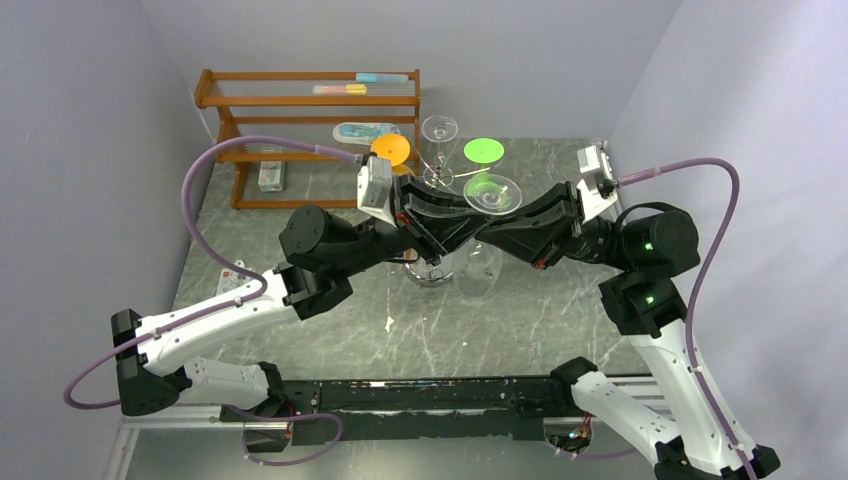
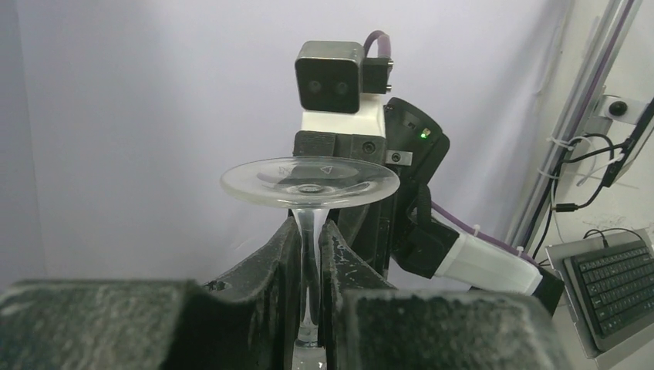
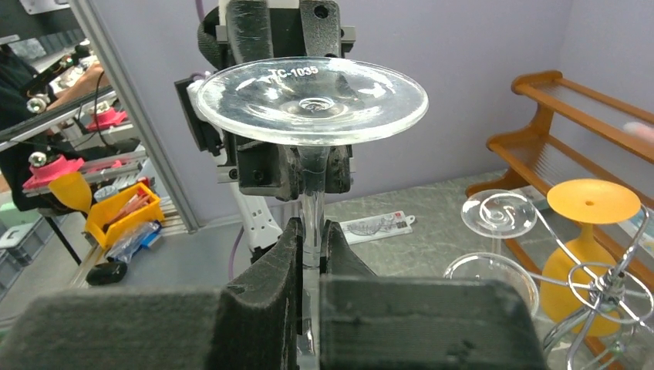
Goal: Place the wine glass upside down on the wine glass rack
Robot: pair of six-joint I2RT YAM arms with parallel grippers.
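Clear wine glass (image 3: 310,100) is held foot-up (bowl hanging below), its stem pinched by both the left gripper (image 2: 311,262) and right gripper (image 3: 311,258), near the chrome wine glass rack (image 3: 615,287).

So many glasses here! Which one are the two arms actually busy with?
Find the middle of the grey marbled table, where the left gripper and right gripper meet. Both clamp the stem of a clear wine glass held upside down, foot uppermost. The orange glass, green glass and other clear glass sit behind it, untouched.
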